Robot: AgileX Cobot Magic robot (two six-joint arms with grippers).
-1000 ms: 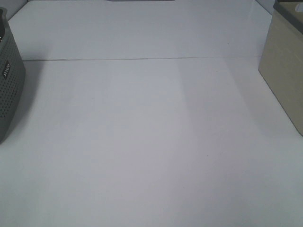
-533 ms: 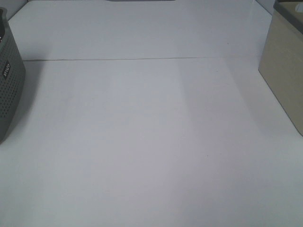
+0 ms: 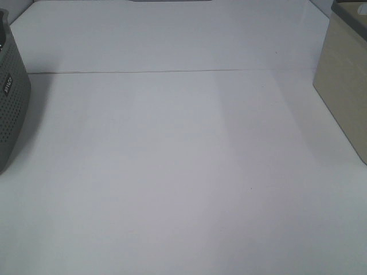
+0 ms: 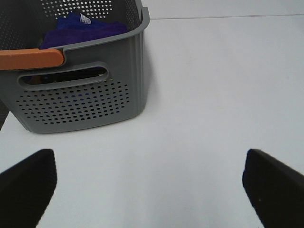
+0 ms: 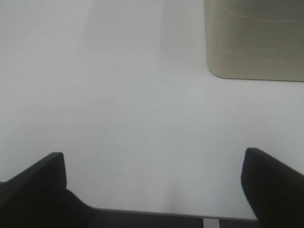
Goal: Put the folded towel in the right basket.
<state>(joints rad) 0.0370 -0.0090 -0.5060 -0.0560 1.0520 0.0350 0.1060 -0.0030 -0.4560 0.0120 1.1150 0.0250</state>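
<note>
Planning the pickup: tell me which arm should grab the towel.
Left, probably. Its open gripper faces the grey basket holding the towel; the right gripper faces only the beige basket.

Grey basket: perforated matt plastic, smooth orange handle. Inside it, towel showing as fuzzy purple cloth. Beige basket: smooth, hard plastic. Table: smooth, faintly gleaming white.

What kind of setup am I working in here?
Probably a lab test bench: a plain white table, a grey perforated basket holding a purple towel, and a beige basket on the right.
</note>
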